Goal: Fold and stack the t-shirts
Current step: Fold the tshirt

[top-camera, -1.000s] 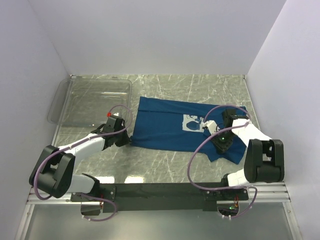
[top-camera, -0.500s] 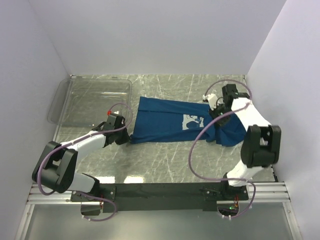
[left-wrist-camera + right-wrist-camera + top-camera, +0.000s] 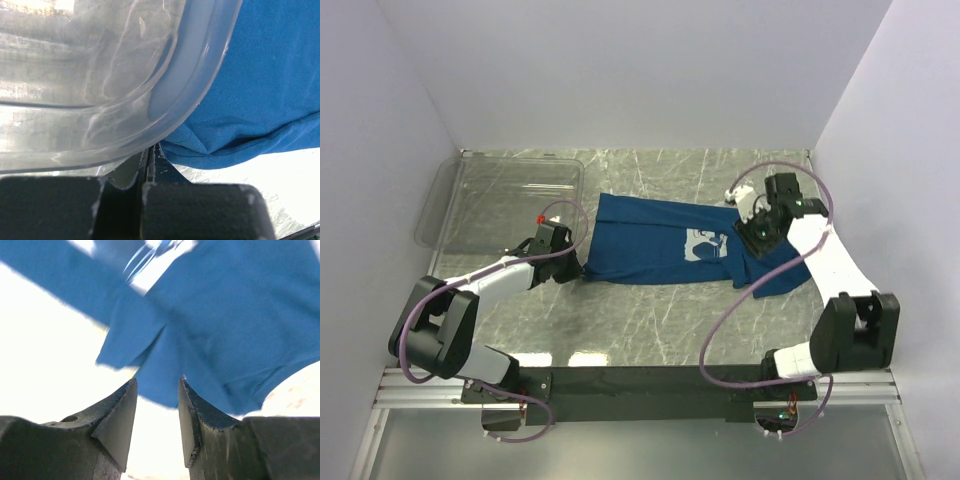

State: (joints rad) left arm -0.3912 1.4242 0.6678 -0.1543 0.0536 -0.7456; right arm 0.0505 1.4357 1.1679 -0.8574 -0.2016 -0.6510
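The dark blue t-shirt (image 3: 650, 245) lies spread on the marble table, its pale print (image 3: 705, 243) facing up. My left gripper (image 3: 572, 268) is at the shirt's near-left corner. In the left wrist view its jaws (image 3: 151, 147) are shut, and the puckered blue hem (image 3: 200, 147) runs into their tips. My right gripper (image 3: 750, 234) hovers over the shirt's right part. In the right wrist view it (image 3: 157, 382) is open and empty, with blue cloth (image 3: 240, 315) beneath it.
A clear plastic bin (image 3: 500, 200) stands at the back left, close to my left gripper; its rounded rim fills the left wrist view (image 3: 190, 95). Purple cables loop off both arms. White walls enclose the table on three sides.
My right gripper carried the shirt's near-right part toward the back, then let go and opened. The shirt's near edge now lies farther back. My left gripper shifted slightly back with the corner.
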